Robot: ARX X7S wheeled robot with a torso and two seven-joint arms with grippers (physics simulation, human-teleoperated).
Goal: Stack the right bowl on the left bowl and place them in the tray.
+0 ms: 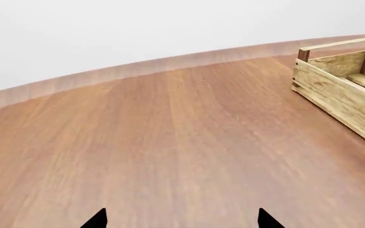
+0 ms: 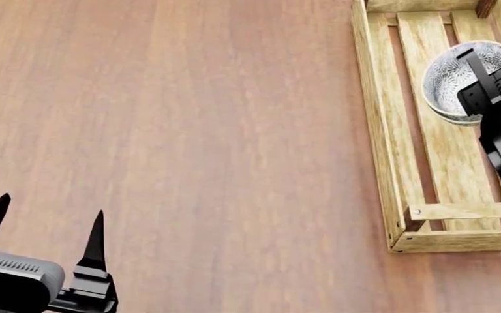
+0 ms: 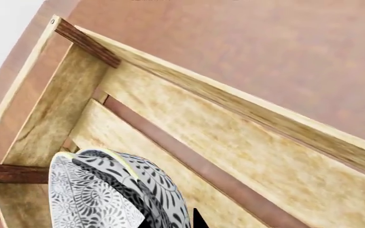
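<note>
The tray [image 2: 378, 130] lies at the right of the head view, a long pale wooden crate with a slatted bottom. In its far half sit black-and-white patterned bowls [image 2: 449, 73], one apparently nested in the other. My right gripper [image 2: 484, 77] is shut on their near rim, one finger inside and one outside. The right wrist view shows the bowls [image 3: 116, 190] tilted over the tray's slats [image 3: 233, 156], with my right gripper [image 3: 173, 222] pinching the wall. Whether they rest on the slats I cannot tell. My left gripper [image 2: 49, 214] is open over bare table, far to the left.
A brown wooden table [image 2: 190, 130] carries everything. The left wrist view shows the open left gripper [image 1: 181, 219] above the tabletop, the table's curved far edge [image 1: 169, 64], and one end of the tray [image 1: 334, 90] at the side.
</note>
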